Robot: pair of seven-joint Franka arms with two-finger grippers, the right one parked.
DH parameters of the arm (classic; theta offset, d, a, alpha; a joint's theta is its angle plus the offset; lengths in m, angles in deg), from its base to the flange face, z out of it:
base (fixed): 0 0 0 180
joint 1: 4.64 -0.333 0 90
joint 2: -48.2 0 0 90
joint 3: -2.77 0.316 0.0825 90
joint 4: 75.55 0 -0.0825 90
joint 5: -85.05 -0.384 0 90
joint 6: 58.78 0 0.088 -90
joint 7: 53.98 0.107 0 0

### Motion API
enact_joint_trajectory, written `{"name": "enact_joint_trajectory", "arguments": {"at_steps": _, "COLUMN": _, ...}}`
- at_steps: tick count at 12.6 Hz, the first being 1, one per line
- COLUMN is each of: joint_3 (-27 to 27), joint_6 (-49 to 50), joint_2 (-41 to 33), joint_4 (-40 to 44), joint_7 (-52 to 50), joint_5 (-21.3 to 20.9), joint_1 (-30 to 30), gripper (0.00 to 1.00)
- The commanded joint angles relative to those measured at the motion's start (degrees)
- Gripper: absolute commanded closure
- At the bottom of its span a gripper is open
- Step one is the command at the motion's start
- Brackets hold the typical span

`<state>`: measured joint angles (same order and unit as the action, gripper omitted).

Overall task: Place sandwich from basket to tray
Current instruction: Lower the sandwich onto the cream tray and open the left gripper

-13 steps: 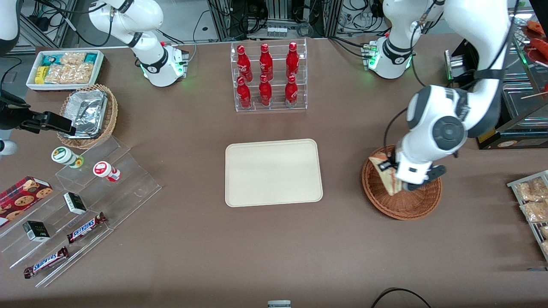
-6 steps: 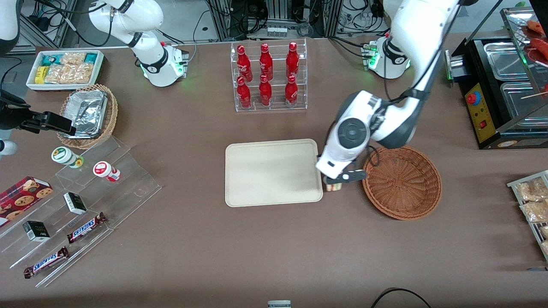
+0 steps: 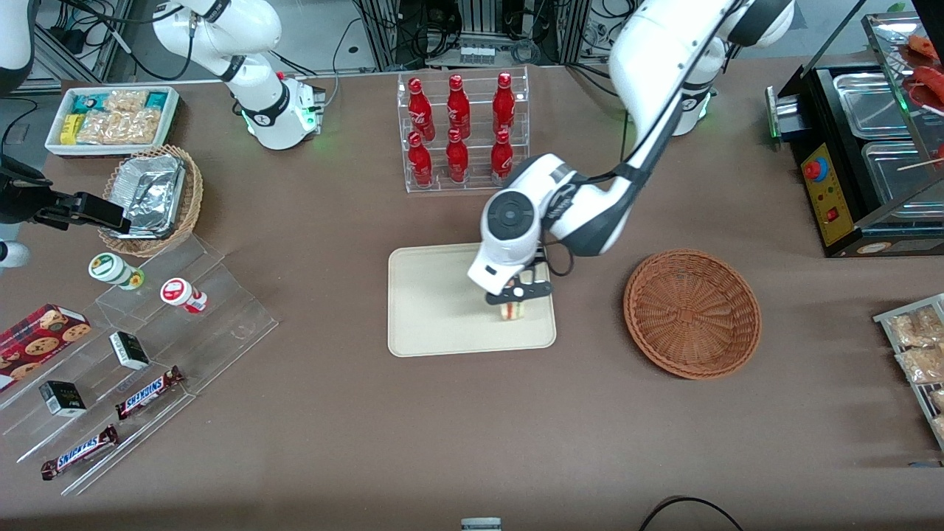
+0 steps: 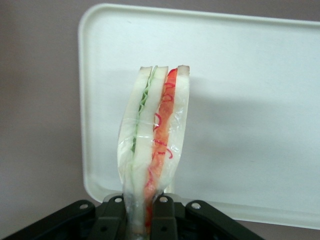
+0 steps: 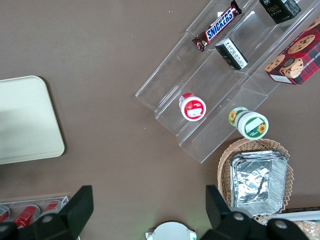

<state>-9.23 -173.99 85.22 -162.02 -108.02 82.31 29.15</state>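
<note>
My gripper hangs over the cream tray, near the tray's end that faces the basket, and is shut on the sandwich. The wrist view shows the wrapped sandwich held edge-on, white bread with green and red filling, pinched between the black fingers above the tray. The reddish-brown wicker basket sits beside the tray toward the working arm's end, with nothing in it.
A clear rack of red bottles stands farther from the front camera than the tray. A tan basket with foil trays, a white snack bin and clear steps with snacks lie toward the parked arm's end.
The gripper has carried the sandwich out of the basket, across the gap and over the tray. The basket now sits without the sandwich.
</note>
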Motion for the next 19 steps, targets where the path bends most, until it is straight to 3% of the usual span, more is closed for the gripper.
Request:
{"name": "enact_joint_trajectory", "arguments": {"at_steps": 1, "joint_3": 0.75, "joint_6": 0.69, "joint_2": 4.80, "joint_4": 6.91, "joint_7": -5.00, "joint_5": -1.13, "joint_1": 4.07, "gripper": 1.00}}
{"name": "enact_joint_trajectory", "arguments": {"at_steps": 6, "joint_3": 1.37, "joint_6": 0.86, "joint_2": 8.95, "joint_4": 12.29, "joint_7": -8.00, "joint_5": -1.39, "joint_1": 6.55, "gripper": 1.00}}
{"name": "enact_joint_trajectory", "arguments": {"at_steps": 9, "joint_3": 1.46, "joint_6": 0.86, "joint_2": 10.70, "joint_4": 14.39, "joint_7": -8.79, "joint_5": -4.29, "joint_1": 6.37, "gripper": 1.00}}
{"name": "enact_joint_trajectory", "arguments": {"at_steps": 17, "joint_3": 2.51, "joint_6": 0.60, "joint_2": 14.22, "joint_4": 17.12, "joint_7": -11.70, "joint_5": -4.12, "joint_1": 6.37, "gripper": 0.99}}
{"name": "enact_joint_trajectory", "arguments": {"at_steps": 18, "joint_3": 2.51, "joint_6": 0.60, "joint_2": 14.22, "joint_4": 17.21, "joint_7": -11.78, "joint_5": -4.12, "joint_1": 6.37, "gripper": 0.29}}
{"name": "enact_joint_trajectory", "arguments": {"at_steps": 19, "joint_3": 2.51, "joint_6": 0.68, "joint_2": 14.14, "joint_4": 17.21, "joint_7": -11.70, "joint_5": -4.12, "joint_1": 6.37, "gripper": 0.00}}
